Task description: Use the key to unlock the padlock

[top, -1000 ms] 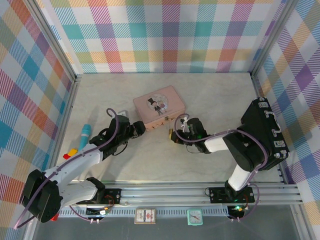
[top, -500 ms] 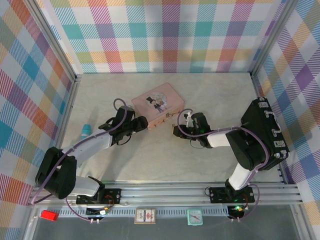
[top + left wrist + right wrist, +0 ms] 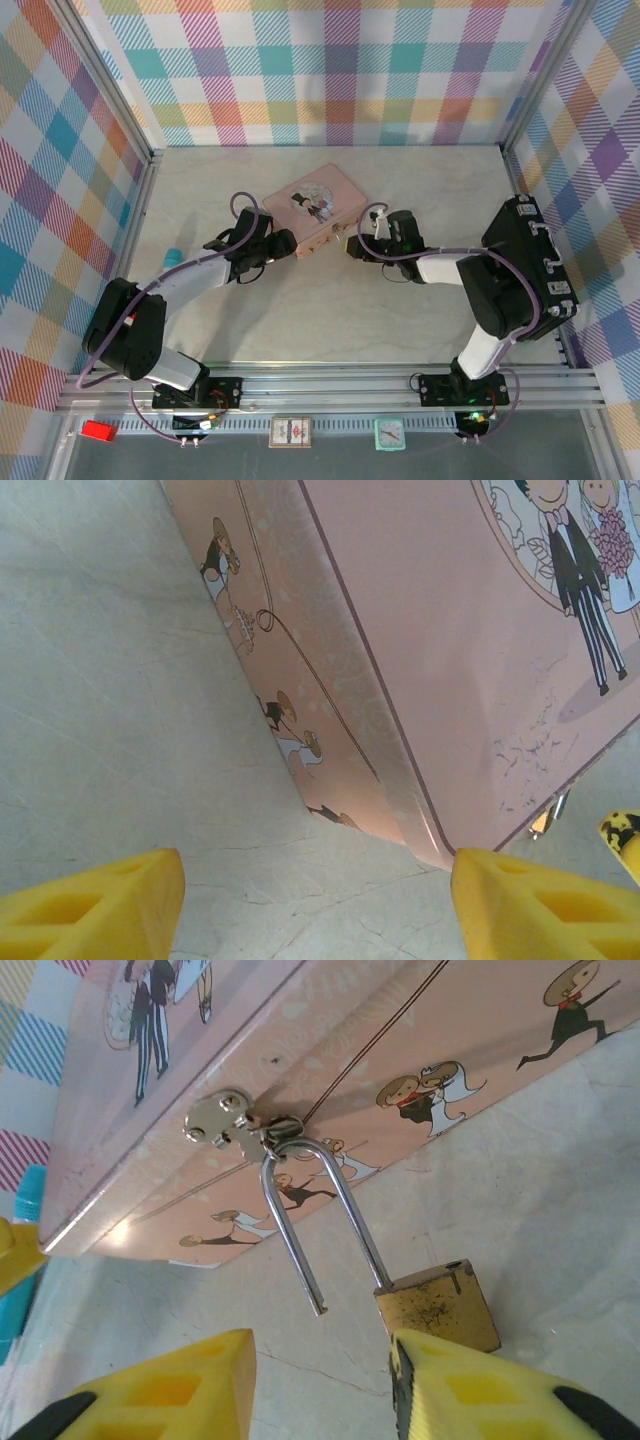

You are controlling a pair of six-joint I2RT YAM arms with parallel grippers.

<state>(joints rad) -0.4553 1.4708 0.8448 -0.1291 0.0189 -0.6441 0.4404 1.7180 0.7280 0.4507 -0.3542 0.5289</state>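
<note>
"Right wrist camera first: where do we find the padlock (image 3: 437, 1307)?"

"We see its brass body lying on the table (image 3: 560, 1220), just in front of the pink box (image 3: 330, 1060). The shackle (image 3: 300, 1220) is hooked through the box's clasp (image 3: 225, 1120). One leg sits in the body and the other hangs free outside it."

"And our right gripper (image 3: 320, 1380)?"

"We have it part open with nothing between the yellow fingers (image 3: 170, 1385). The padlock body lies just beside the right-hand finger. We cannot tell whether they touch."

"What do we get from the left wrist?"

"Our left gripper (image 3: 318, 900) is part open too and holds nothing. A corner of the box points down into the gap between the fingers. Past that corner a small glint of metal (image 3: 545, 820) peeks out, too small for us to name."

"From above?"

"We see both grippers above the table at the box's near side, the left at its left corner and the right by its right end. The box lies tilted between them. A teal bottle (image 3: 172, 258) lies well apart, by the left wall."
</note>
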